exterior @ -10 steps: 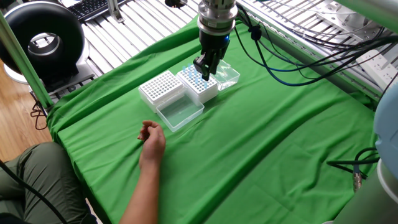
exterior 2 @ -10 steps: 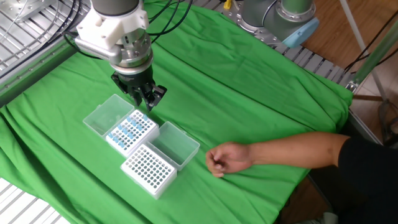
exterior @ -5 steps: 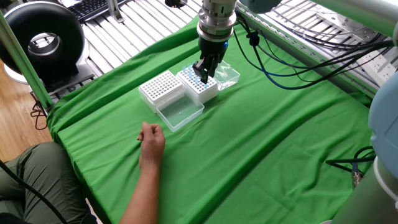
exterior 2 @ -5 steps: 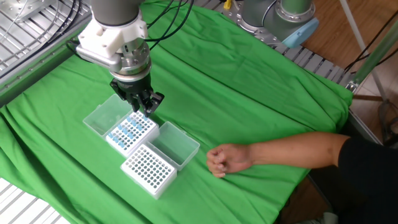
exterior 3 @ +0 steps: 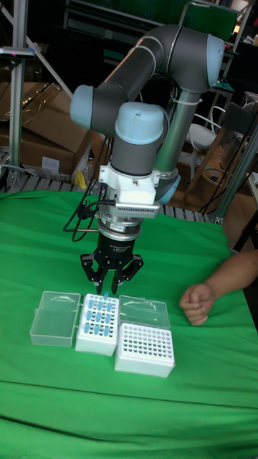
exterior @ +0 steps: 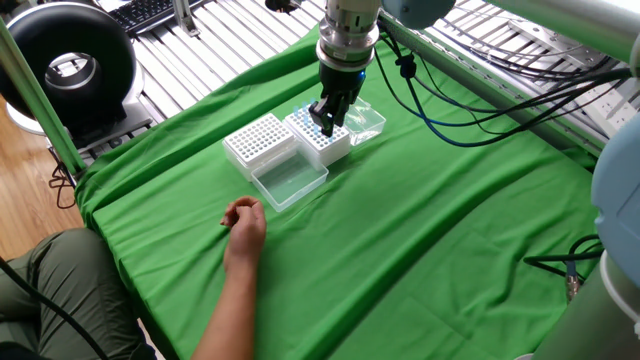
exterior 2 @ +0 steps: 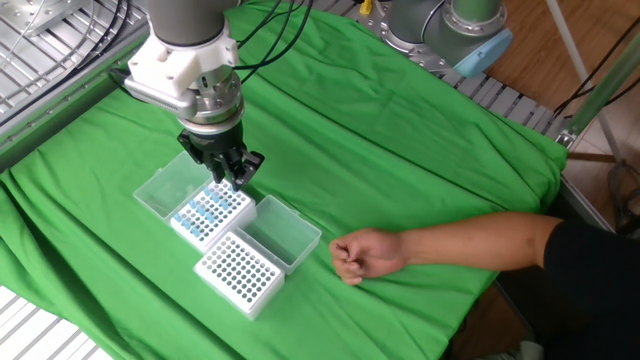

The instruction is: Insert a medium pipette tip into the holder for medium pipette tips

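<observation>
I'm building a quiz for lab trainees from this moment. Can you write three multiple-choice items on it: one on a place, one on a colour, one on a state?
1. The claw hangs above:
A. the box with blue tips
B. the empty white rack
C. the person's fist

2. The table cloth is:
A. blue
B. green
C. grey

3. The lid of the blue-tip box is:
A. shut
C. missing
B. open, lying flat beside it

Answers:
1. A: both fixed views show the claw over the blue tips.
2. B: green in every view.
3. B: the clear lid lies flat next to the box.
</observation>
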### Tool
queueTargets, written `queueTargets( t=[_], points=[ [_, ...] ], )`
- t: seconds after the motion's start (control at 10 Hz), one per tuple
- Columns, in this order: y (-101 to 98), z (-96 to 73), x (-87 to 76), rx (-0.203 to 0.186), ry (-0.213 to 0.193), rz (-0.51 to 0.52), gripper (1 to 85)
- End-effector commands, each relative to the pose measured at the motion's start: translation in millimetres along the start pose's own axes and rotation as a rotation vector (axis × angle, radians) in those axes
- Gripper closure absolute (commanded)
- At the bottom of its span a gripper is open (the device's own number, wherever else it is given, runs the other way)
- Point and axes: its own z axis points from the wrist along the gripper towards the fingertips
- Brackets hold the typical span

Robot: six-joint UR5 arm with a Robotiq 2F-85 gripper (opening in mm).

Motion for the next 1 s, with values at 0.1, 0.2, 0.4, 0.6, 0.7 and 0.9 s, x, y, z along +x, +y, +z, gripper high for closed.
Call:
queueTargets(
  t=[0.1,0.2,0.4,0.6,0.7,0.9],
  points=[
    [2.9,2.4,-0.1,-0.017,-0.008,0.006,50.7],
    [3.6,4.4,1.1,-0.017,-0.008,0.006,50.7],
    [2.8,9.0,2.0,-0.012,-0.015,0.008,50.7],
    [2.7,11.3,1.6,-0.010,-0.017,0.011,51.0],
    [3.5,12.5,1.5,-0.010,-0.017,0.017,51.3],
    [4.9,13.5,1.3,-0.012,-0.018,0.025,52.0]
  ],
)
